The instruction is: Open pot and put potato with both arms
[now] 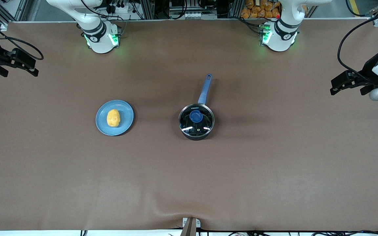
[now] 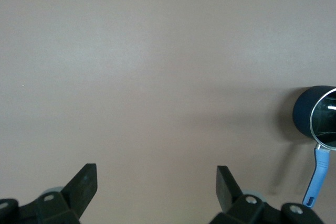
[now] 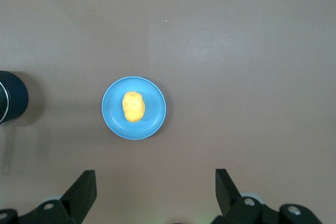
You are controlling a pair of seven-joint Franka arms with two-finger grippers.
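Nothing started yet. Pot point(image 1: 196, 122) sits mid-table, glass lid point(image 1: 196, 120) on, blue knob point(image 1: 195, 116) centred on the lid, handle point(image 1: 205, 89) pointing toward the robot bases. Potato point(image 1: 113, 118) lies on a light-blue plate point(image 1: 124, 126), well apart from the pot, toward the right arm's end of the table, about level with the pot in distance from the front camera.

Layout reads as a split job: potato on the right arm's side, pot nearer the middle with the left arm free to reach it. Likely the left arm takes the lid by the knob and the right arm carries the potato. Lid must come off first, or the potato has nowhere to go.

Left gripper point(image 1: 349, 83) waits up in the air over its own end of the table, fingers spread wide, nothing between them. In the left wrist view the pot point(image 2: 315, 118) shows only at the frame edge, well apart from the fingertips point(image 2: 86, 182).

Right gripper point(image 1: 17, 63) is over its end of the table, jaws also wide apart and empty. In the right wrist view the potato point(image 3: 133, 106) on its plate point(image 3: 155, 121) lies ahead of the gripper point(image 3: 155, 187), roughly in line with the gap between the fingers, not near yet.
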